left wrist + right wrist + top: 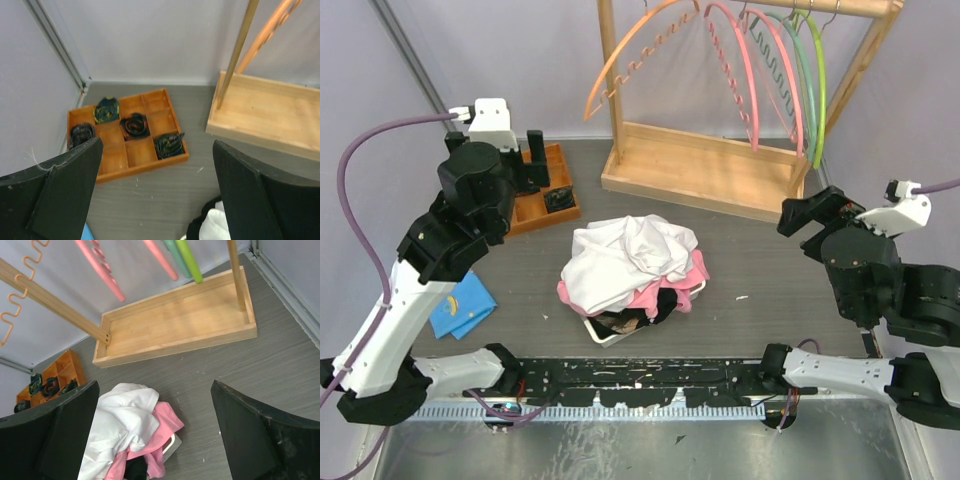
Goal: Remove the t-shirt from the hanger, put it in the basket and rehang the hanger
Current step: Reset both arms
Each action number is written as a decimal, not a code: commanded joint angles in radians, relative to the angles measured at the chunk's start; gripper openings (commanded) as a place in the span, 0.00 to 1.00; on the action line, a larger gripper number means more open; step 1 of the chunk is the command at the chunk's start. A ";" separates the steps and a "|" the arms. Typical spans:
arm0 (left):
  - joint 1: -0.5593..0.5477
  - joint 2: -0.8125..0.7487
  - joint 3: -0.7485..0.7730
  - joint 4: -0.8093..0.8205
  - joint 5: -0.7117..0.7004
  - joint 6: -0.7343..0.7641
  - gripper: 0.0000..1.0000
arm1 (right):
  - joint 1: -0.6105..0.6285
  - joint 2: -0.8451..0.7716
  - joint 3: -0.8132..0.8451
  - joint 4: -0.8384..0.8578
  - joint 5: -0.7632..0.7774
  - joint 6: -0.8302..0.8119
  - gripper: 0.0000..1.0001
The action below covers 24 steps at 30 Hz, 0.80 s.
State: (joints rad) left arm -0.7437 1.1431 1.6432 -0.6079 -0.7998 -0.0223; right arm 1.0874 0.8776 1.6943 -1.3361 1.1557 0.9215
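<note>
T-shirt (630, 250), white, heaped on pink clothes (695, 270) over a basket (605, 335) (middle of worktop (770, 260)). Left hand (157, 145), right hand (155, 385): both spread wide, holding nothing.

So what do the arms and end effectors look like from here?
Left arm and right arm: white links, bulky black joints. A white camera housing tops each wrist, fed by a purple cable. Left end effector and right end effector: flat black fingers.

Two arms (390, 300), one wooden rack (700, 170) with at least five hangers (189, 260), one orange tray (140, 172) of four dark rolls (133, 125), one white basket (603, 337), one clothes heap (630, 255), one blue cloth (465, 305).
</note>
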 commanded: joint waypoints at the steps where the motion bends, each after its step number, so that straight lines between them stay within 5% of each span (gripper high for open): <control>1: 0.060 -0.041 -0.058 -0.158 0.136 -0.210 0.98 | 0.004 -0.047 -0.032 -0.127 0.055 0.197 1.00; 14: 0.489 -0.067 -0.201 -0.199 0.630 -0.392 0.98 | 0.004 -0.099 -0.146 -0.127 0.130 0.214 1.00; 24: 0.588 -0.023 -0.210 -0.153 0.699 -0.414 0.98 | 0.002 0.077 -0.117 -0.124 0.174 0.066 1.00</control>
State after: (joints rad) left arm -0.1818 1.1107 1.4330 -0.8036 -0.1589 -0.4171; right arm 1.0874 0.8188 1.5410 -1.4811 1.2907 1.0580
